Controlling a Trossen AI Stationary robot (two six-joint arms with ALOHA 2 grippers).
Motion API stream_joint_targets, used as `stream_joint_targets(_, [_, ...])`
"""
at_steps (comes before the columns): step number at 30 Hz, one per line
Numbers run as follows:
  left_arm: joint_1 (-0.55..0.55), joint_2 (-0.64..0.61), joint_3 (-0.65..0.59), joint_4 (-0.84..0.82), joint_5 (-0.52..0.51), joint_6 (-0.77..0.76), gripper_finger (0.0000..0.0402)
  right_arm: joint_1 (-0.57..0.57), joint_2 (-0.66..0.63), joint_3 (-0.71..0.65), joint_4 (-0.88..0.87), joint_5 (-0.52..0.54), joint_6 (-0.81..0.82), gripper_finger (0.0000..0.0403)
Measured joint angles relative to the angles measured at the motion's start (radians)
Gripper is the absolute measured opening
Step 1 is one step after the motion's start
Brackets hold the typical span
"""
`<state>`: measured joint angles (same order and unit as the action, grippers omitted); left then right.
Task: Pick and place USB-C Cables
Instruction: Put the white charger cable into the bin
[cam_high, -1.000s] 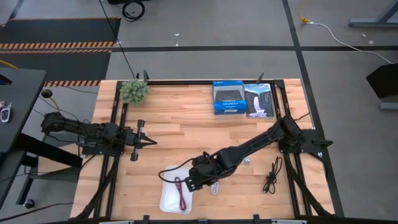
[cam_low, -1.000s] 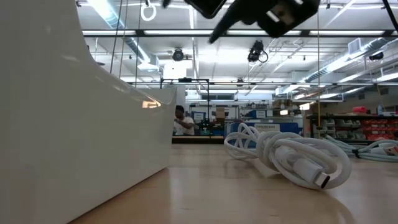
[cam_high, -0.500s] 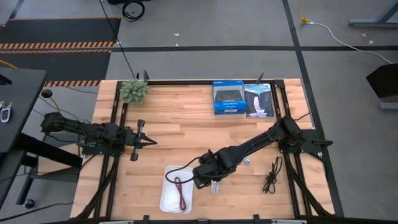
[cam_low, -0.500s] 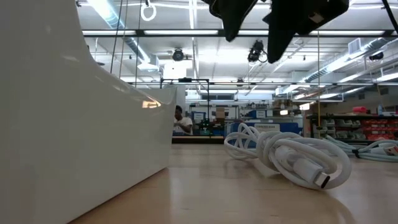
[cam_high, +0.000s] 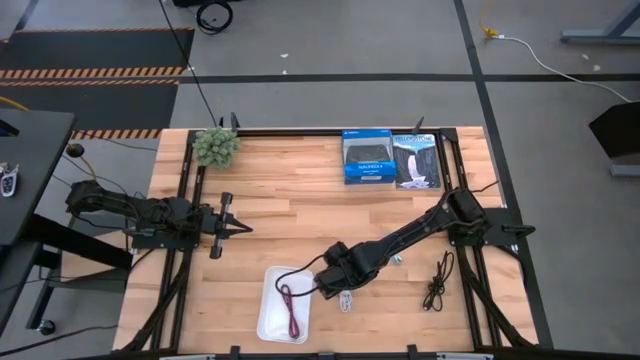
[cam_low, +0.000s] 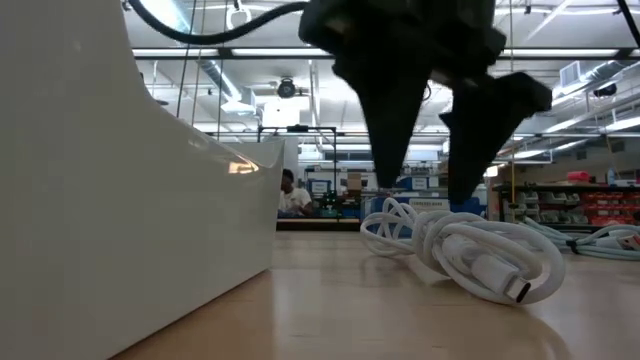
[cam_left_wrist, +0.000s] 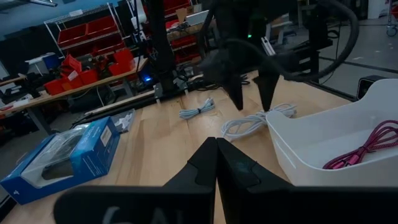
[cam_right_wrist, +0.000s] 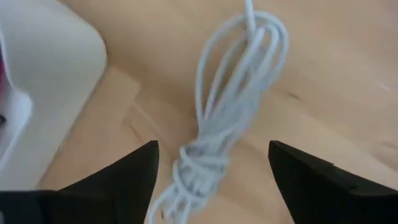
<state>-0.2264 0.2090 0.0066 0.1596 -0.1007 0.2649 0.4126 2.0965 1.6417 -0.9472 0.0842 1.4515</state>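
Tabletop: right gripper (cam_right_wrist: 211, 165) fingers spread astride one white cable (cam_right_wrist: 231, 118) (another probably blue-grey (cam_left_wrist: 197, 111)).

The right arm reaches across from its base toward the white tray (cam_high: 268, 318), its gripper (cam_low: 430, 190) hanging just beside the tray's right edge, fingers (cam_right_wrist: 130, 171) spread wide and pointing down. The left arm sits well back from the tray, folded low, its gripper (cam_high: 222, 226) closed.
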Motion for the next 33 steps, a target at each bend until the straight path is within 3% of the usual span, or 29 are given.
stream_joint_targets(5, [0.0,0.0,0.0,0.0,0.0,0.0,0.0011,-0.001,0.0,-0.066,0.021,0.011,-0.013,0.0321])
stream_joint_targets(10, [0.0,0.0,0.0,0.0,0.0,0.0,0.0011,-0.002,0.0,-0.133,0.109,0.01,-0.036,0.0293])
stream_joint_targets(15, [0.0,0.0,0.0,0.0,0.0,0.0,0.0011,-0.002,0.0,-0.165,0.172,0.008,-0.035,0.0235])
stream_joint_targets(26, [0.0,0.0,0.0,0.0,0.0,0.0,0.0011,-0.004,0.0,-0.136,0.166,-0.035,-0.033,0.0043])
stream_joint_targets(33, [0.0,0.0,0.0,0.0,0.0,0.0,0.0011,-0.019,-0.002,0.023,0.109,-0.049,-0.048,0.0033])
